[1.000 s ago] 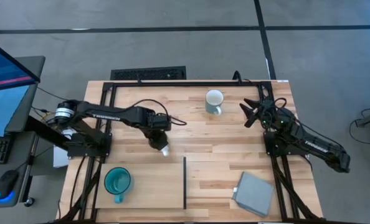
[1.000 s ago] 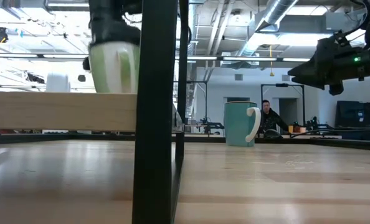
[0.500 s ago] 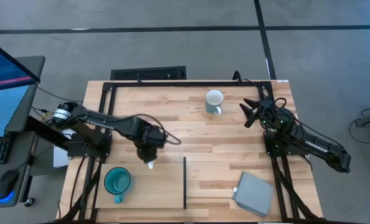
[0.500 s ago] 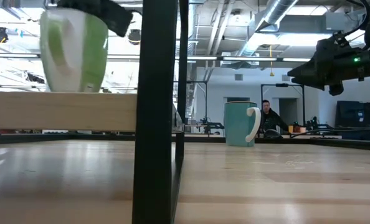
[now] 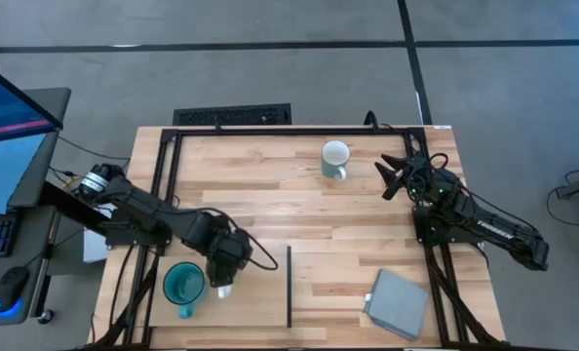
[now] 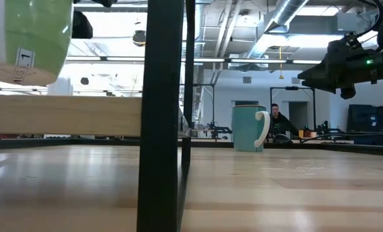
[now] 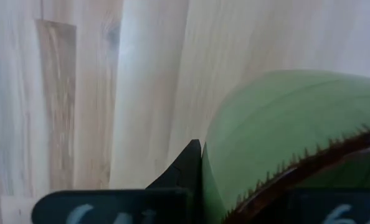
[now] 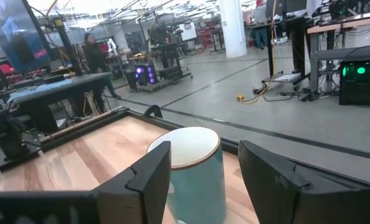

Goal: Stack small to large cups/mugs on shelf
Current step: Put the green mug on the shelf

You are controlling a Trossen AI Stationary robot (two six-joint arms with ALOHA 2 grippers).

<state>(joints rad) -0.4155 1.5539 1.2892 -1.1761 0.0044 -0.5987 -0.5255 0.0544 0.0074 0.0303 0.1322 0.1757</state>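
My left gripper (image 5: 225, 275) is shut on the light green mug (image 6: 29, 38), which shows up close in the left wrist view (image 7: 278, 137). It hovers over the pale shelf panel (image 5: 255, 292), just right of the wide teal mug (image 5: 183, 284), which stands upright on the panel. A third mug (image 5: 335, 159), teal outside with a white inside and a white handle (image 6: 262, 127), stands on its base at the table's far side. My right gripper (image 5: 392, 177) is open above the table, right of that mug, and faces it (image 8: 191, 168). My left gripper holds the light green mug at its rim (image 7: 309, 158), coming from above and pointing down. One finger (image 7: 184, 167) lies against the outer wall; the mug hides the other. The mug hangs below the fingers, slightly tilted, lifted clear above the shelf (image 6: 62, 115).
A black strip (image 5: 289, 286) edges the shelf's right side and stands as a dark post (image 6: 162, 116) in the low view. A grey-blue pad (image 5: 397, 302) lies at the near right corner. Bare tabletop (image 5: 348, 224) stretches between the arms. A person (image 6: 278, 121) sits far behind the table.
My left gripper has carried the light green mug from the table's middle toward the near and left edges. It now hangs over the shelf beside the teal mug, still lifted clear. My right arm has kept still.
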